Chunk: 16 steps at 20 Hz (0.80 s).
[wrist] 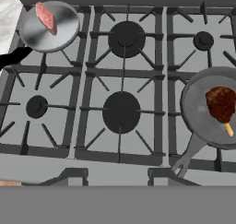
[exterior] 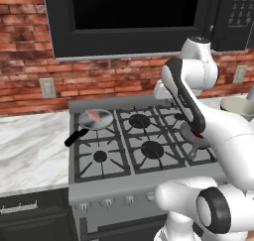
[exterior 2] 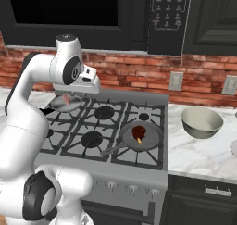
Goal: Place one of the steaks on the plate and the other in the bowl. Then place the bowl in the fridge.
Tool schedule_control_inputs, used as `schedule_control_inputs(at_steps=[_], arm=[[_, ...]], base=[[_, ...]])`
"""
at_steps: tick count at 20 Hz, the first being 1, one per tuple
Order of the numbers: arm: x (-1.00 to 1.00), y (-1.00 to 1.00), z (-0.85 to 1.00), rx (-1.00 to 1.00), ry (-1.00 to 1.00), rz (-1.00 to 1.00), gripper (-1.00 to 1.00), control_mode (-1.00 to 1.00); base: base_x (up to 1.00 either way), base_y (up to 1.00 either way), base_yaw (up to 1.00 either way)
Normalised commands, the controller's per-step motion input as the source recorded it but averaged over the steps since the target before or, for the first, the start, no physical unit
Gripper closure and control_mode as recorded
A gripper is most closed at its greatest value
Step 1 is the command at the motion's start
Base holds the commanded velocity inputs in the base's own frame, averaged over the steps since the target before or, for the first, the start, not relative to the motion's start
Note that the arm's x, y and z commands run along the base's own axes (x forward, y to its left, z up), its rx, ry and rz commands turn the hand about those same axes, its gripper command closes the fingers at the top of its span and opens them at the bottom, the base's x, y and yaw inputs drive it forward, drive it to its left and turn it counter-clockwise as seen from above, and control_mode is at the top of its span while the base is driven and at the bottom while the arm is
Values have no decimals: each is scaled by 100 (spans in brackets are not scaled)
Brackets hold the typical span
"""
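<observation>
— What did you have at the far left?

— From the left base camera, your pale marble counter (exterior: 30, 150) lay at 9 o'clock of the stove (exterior: 141, 146). Just right of it, on the back left burner, sat the left pan (exterior: 101, 121) with its black handle pointing toward 7 o'clock. One steak (exterior: 93, 117), pinkish-red, lay flat inside that pan. From the hand camera you saw the same steak at 10 o'clock, on the left half of the pan.

— And your gripper?

— Your gripper (wrist: 117, 177) hung over the middle of the stove, looking down on all six burners. Its fingertips (wrist: 73, 174) stood spread apart at 6 o'clock of the hand camera, with nothing between them and nothing touching them. The steak was well apart from them.

— What was further right?

— On the front right burner you had the right pan (wrist: 198, 112), at 3 o'clock from the hand, its grey handle running toward 7 o'clock. A dark brown piece of meat (wrist: 221, 103) with a pale stick lay in it. I could not tell whether that was the second steak.

— And the bowl?

— The bowl (exterior 2: 201, 129) stood upright on the counter to the right of the stove, at 2 o'clock of the right pan from the right base camera, near the brick wall (exterior 2: 139, 69). Its cream inside held nothing that you could see
</observation>
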Motion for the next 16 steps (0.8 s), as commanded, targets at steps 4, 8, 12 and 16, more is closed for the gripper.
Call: schedule_control_inputs(at_steps=[4, 8, 12, 16], arm=[[-17, 1, -4, 0, 0, 3, -100, -100], [-31, 17, -21, 0, 0, 14, -100, -100], [-17, 31, -24, 2, 0, 19, -100, -100], [-6, 33, -20, 7, -3, 21, -100, -100]], base=[[0, 0, 0], [0, 0, 0], [0, 0, 0], [0, 0, 0]])
